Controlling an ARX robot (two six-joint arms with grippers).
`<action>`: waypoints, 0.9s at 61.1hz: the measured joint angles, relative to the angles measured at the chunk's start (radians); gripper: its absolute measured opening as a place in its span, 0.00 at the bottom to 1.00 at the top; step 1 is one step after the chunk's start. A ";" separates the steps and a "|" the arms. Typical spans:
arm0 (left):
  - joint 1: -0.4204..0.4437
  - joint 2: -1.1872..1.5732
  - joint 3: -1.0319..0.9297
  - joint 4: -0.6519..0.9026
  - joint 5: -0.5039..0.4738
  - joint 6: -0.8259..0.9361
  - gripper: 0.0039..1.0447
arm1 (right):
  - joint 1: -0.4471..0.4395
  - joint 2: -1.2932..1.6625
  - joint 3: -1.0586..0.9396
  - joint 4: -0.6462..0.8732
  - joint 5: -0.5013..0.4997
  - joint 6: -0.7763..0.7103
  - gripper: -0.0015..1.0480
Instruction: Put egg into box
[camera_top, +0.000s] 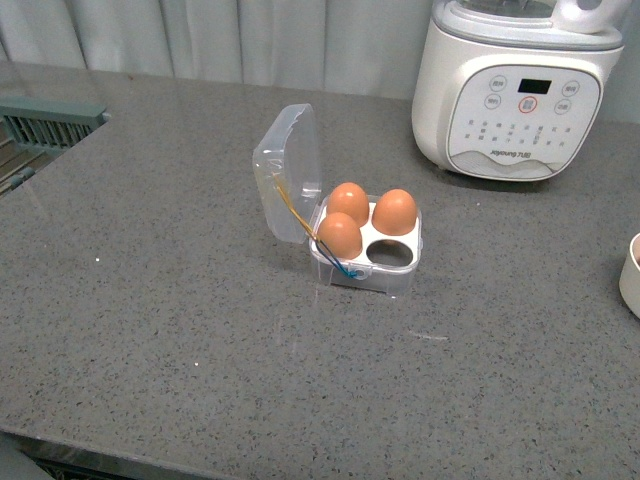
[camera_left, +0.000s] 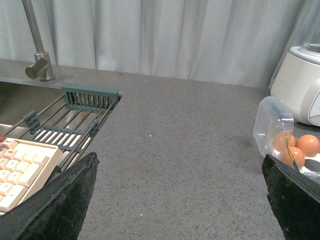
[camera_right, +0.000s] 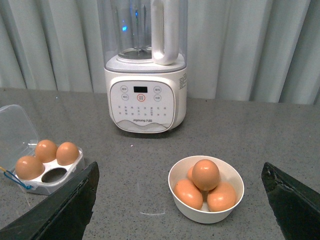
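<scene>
Egg (camera_right: 205, 174) lies topmost in a white bowl (camera_right: 235, 205), resting on other eggs (camera_right: 188, 193) of the same orange-brown. Two show plainly under it, with a sliver of a fourth behind. The bowl stands on the grey surface (camera_top: 180, 300), apart from the box (camera_top: 375, 277). A white blender (camera_top: 515, 100) stands further back, between the two.

The box is open, its clear lid (camera_top: 288, 160) upright on the side away from the bowl. Three of its four holes hold eggs. The empty hole (camera_top: 390, 252) is the near one on the bowl's side.

Right fingers (camera_right: 60, 205) are spread wide with nothing between them, above the surface and short of the bowl. Left fingers (camera_left: 65, 200) are spread just as wide and empty, over bare surface, with the box at one edge of their view.

Only the right wrist view shows what the bowl holds. The front view catches just a strip of its rim at the right edge, and shows neither arm. The left wrist view shows a sink (camera_left: 20, 102) with a tap (camera_left: 37, 65), a rack (camera_left: 90, 97) and a cream keyboard (camera_left: 22, 165), and it shows the box only in part.
</scene>
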 joint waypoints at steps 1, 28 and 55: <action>0.000 0.000 0.000 0.000 0.000 0.000 0.94 | 0.000 0.000 0.000 0.000 0.000 0.000 0.91; 0.000 0.000 0.000 0.000 0.000 0.000 0.94 | 0.000 0.000 0.000 0.000 0.000 0.000 0.91; 0.000 0.000 0.000 0.000 0.000 0.000 0.94 | 0.000 0.000 0.000 0.000 0.000 0.000 0.91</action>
